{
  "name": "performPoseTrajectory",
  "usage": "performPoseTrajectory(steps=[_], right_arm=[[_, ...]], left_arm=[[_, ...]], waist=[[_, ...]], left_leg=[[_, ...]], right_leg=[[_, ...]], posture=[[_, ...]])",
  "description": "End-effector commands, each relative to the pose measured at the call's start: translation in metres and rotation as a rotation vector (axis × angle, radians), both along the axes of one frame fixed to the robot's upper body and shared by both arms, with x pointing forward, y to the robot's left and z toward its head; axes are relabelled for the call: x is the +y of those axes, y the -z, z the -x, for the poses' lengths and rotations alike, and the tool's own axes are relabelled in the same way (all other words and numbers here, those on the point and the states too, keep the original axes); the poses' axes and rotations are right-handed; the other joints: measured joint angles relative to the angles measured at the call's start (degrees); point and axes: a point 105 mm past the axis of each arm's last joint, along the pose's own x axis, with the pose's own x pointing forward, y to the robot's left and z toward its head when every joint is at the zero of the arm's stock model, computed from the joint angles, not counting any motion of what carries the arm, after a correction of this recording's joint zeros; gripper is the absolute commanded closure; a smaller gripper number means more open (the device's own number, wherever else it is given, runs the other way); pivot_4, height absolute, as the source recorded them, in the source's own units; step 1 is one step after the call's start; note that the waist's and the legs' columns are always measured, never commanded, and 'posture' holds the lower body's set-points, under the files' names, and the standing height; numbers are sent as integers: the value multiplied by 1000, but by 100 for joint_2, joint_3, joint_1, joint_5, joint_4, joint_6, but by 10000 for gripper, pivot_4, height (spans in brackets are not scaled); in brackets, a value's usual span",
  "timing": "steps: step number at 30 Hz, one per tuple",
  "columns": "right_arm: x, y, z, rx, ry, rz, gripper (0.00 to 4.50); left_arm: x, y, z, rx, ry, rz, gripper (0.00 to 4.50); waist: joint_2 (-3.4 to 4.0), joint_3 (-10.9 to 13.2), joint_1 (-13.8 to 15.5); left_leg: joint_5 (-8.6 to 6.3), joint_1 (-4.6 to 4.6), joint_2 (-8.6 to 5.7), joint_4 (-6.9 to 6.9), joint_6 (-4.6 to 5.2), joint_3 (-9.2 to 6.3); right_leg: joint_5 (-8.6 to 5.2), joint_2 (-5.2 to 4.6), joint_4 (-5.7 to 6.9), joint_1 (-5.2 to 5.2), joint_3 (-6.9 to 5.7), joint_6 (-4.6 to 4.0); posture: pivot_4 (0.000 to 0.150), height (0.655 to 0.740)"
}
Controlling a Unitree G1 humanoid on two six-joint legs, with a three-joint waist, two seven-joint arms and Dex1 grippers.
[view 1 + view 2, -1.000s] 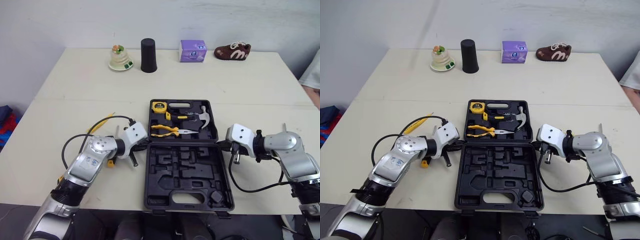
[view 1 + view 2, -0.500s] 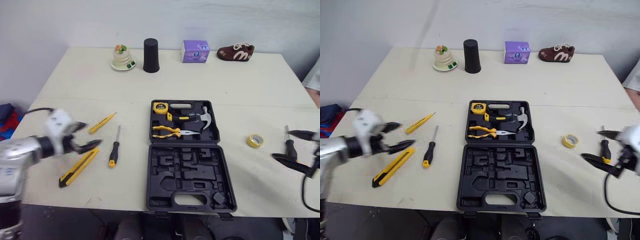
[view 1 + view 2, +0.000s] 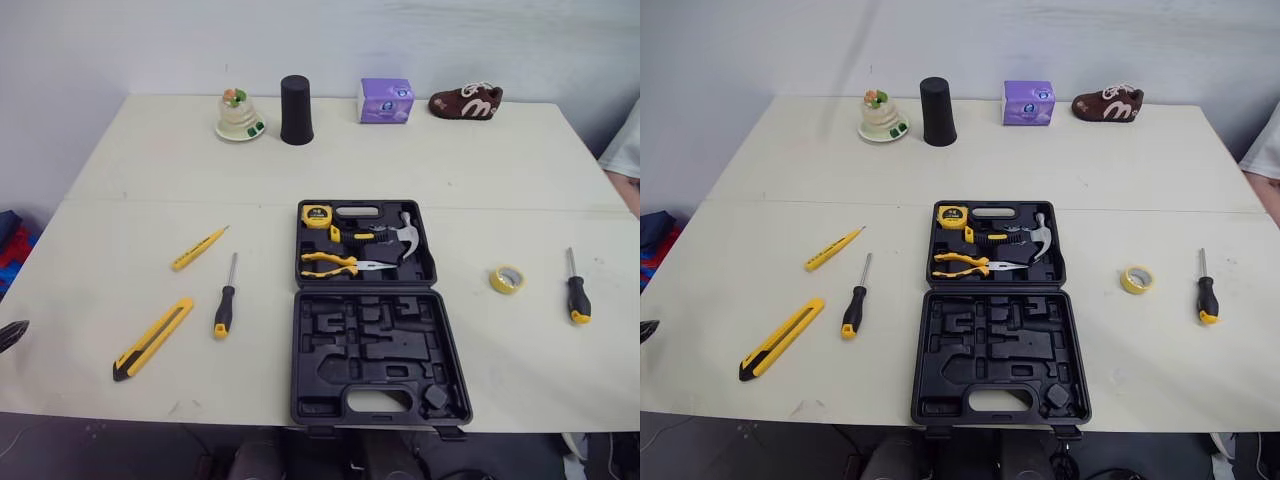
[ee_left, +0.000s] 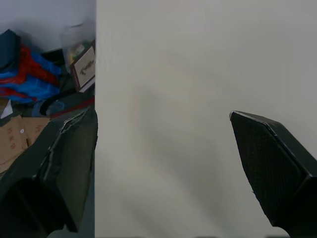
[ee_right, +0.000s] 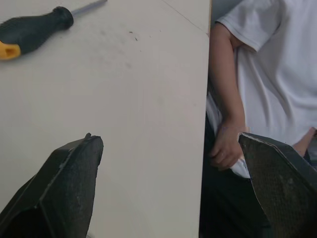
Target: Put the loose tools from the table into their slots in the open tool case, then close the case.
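Utility knife [image 3: 153, 338] at 8 o'clock from the open tool case [image 3: 380, 350], flat on the table [image 3: 450, 160], long axis slanting from about 7:30 to 1:30. Nearer the case, left screwdriver [image 3: 225, 305], shaft to 12, handle to 6. Yellow tester pen [image 3: 200, 248] at 10 o'clock. All three closest to the left gripper [image 4: 162, 114], at the table's 9 o'clock edge, fingers spread wide, empty.

At 3 o'clock from the case: tape roll [image 3: 507, 279], then right screwdriver [image 3: 575, 290], shaft to 12. Nearest the right gripper [image 5: 168, 138], likewise agape and holding nothing, with that screwdriver ahead, outside the gap. Person's arm [image 5: 225, 99] just off that edge.
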Motion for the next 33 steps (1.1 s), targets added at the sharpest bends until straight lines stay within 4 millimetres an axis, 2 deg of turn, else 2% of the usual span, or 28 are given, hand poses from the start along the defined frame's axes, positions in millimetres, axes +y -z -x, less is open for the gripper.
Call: performPoseTrajectory(steps=[1,4,6,9,11,14,16,20,22,25,28,33], right_arm=[[1,-3,-1,-63,-11,-33,0],[23,-5,-19,-144,-134,-144,0],[42,-3,-32,-140,-237,-174,0],[81,-15,-52,-202,-448,-182,0],[109,-23,-64,-239,-566,-213,0],[155,-31,-77,-289,-764,-228,0],[176,-38,-82,-316,-832,-259,0],[238,-55,-91,-366,-1047,-312,0],[253,-60,-92,-375,-1088,-330,0],[273,-63,-91,-380,-1152,-319,0],[284,-61,-88,-363,-1195,-305,0],[288,-57,-84,-347,-1215,-290,0]], left_arm=[[-5,-11,1,-71,28,5,508],[-22,-13,-4,-106,112,42,508],[-47,-17,-5,-123,245,120,508],[-75,-25,-2,-121,389,193,508],[-82,-29,-5,-128,409,199,508],[-99,-31,-19,-102,445,183,508],[-111,-33,-28,-85,462,204,508],[-135,-44,-61,-40,509,255,508],[-144,-45,-70,1,530,275,508],[-187,-41,-73,129,651,274,508],[-221,-36,-70,206,685,264,508],[-243,-26,-61,314,578,183,508]], waist=[[3,-2,-5],[6,-4,-25],[6,-4,-33],[9,-3,-52],[13,-1,-70],[14,-2,-55],[15,-1,-21],[15,1,44],[15,1,55],[15,0,33],[15,1,25],[11,3,20]], left_leg=[[0,5,0,0,-1,0],[0,11,1,2,-1,2],[1,12,3,3,0,1],[1,8,4,2,-1,1],[1,8,4,0,-1,1],[4,8,3,1,0,-3],[8,7,3,4,-1,-8],[10,-4,0,15,2,-18],[10,-11,1,19,0,-23],[14,-15,-1,15,17,-19],[10,-27,-1,17,23,-17],[10,-36,-2,33,23,-13]], right_leg=[[1,-1,0,4,0,1],[3,-4,2,11,2,5],[5,-4,5,15,1,8],[6,-4,4,13,0,9],[6,-4,4,13,0,9],[6,-3,7,13,-6,9],[7,-2,10,16,-10,11],[8,-4,13,15,-18,13],[8,-5,13,15,-29,13],[8,-6,4,15,-24,13],[5,-4,1,11,-24,10],[-2,4,5,5,-19,26]], posture=[[1500,7400],[1500,7400],[1500,7400],[1500,7400],[1500,7400],[1500,7400],[1500,7400],[1500,7400],[1500,7400],[1500,7400],[1500,7400],[1500,7400]])
